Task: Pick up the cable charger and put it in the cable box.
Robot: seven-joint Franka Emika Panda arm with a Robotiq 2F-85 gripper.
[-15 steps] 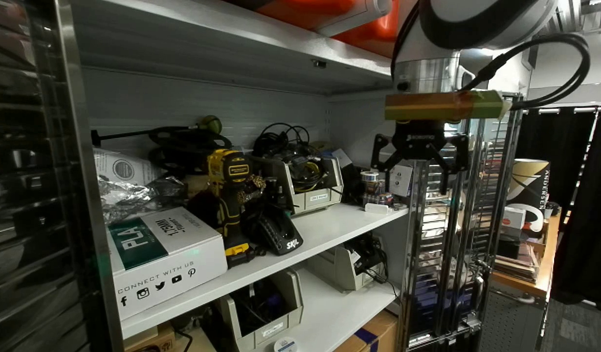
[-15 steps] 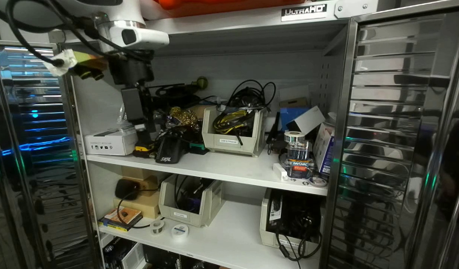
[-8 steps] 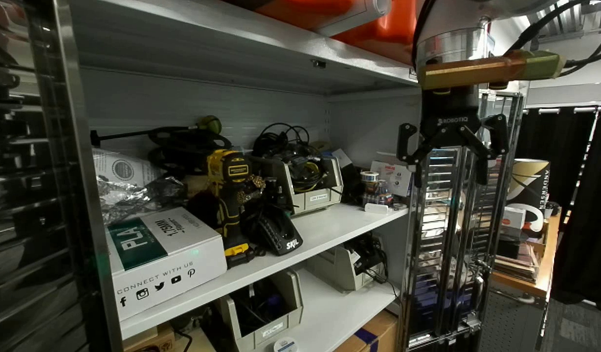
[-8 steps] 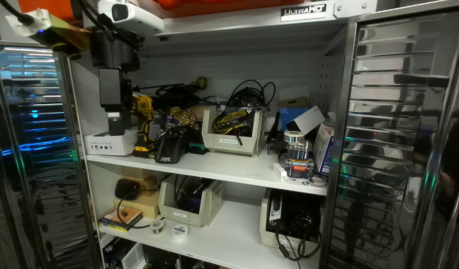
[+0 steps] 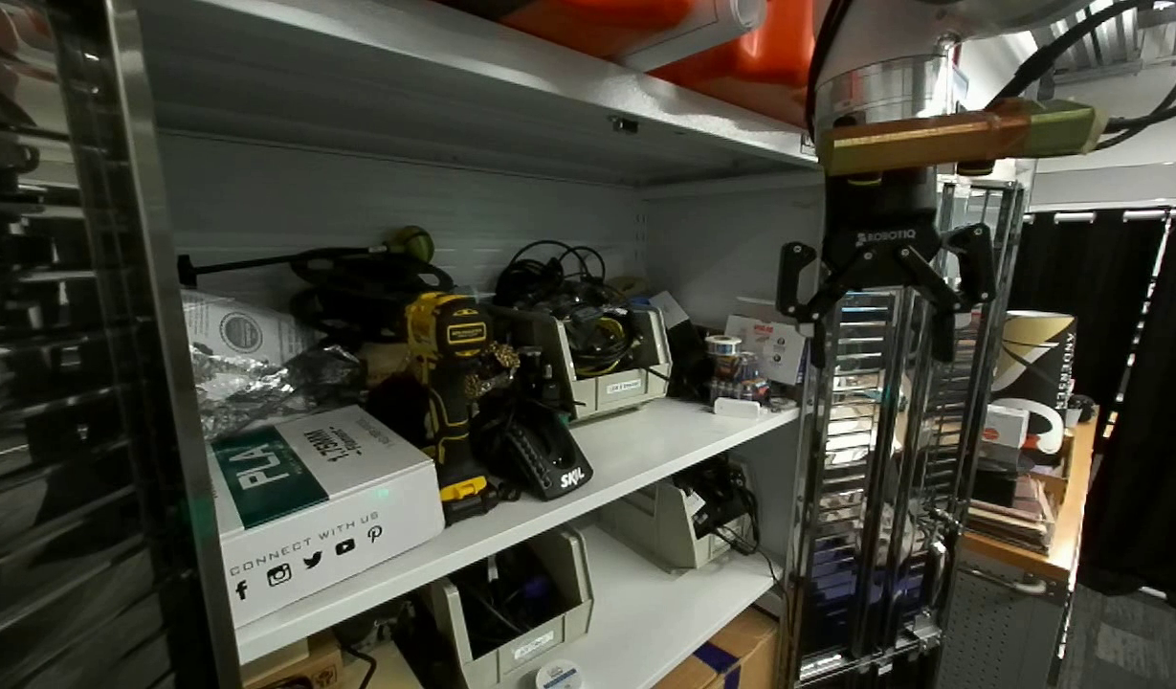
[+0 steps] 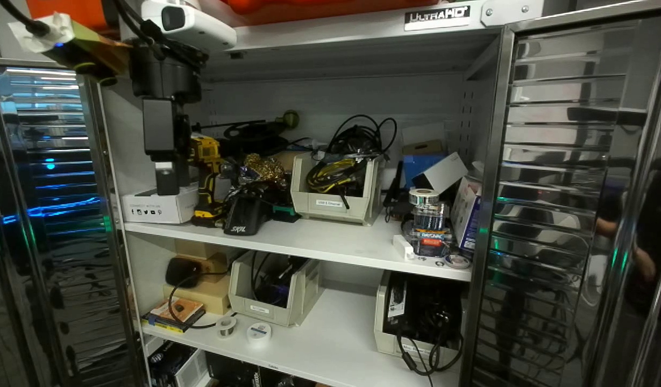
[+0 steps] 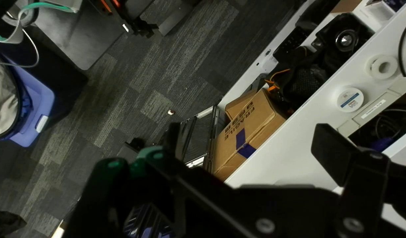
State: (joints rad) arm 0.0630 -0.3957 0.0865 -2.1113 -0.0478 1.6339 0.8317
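My gripper [image 5: 880, 352] is open and empty, hanging in front of the shelves. It also shows in an exterior view [image 6: 168, 180] and, with wide-apart fingers, in the wrist view [image 7: 250, 142]. An off-white cable box [image 6: 330, 208] full of black and yellow cables stands on the upper shelf, also in an exterior view [image 5: 621, 388]. Two similar bins [image 6: 265, 312] [image 6: 385, 336] with cables stand on the lower shelf. I cannot tell which thing is the cable charger. A black SKIL charger [image 6: 243, 217] and a black corded block [image 6: 182, 271] are candidates; the gripper is apart from both.
A yellow drill [image 5: 451, 383] and a white-and-green carton [image 5: 329, 498] stand left of the SKIL charger. Batteries and tape [image 6: 429, 226] sit at the right end. The upper board [image 5: 511, 72] is overhead. Metal doors [image 6: 567, 215] flank the cabinet. A cardboard box [image 7: 249, 132] lies below.
From one second to half a second ago my gripper moved away from the shelves, rightward in an exterior view and leftward in an exterior view. Since then it stays still, open.
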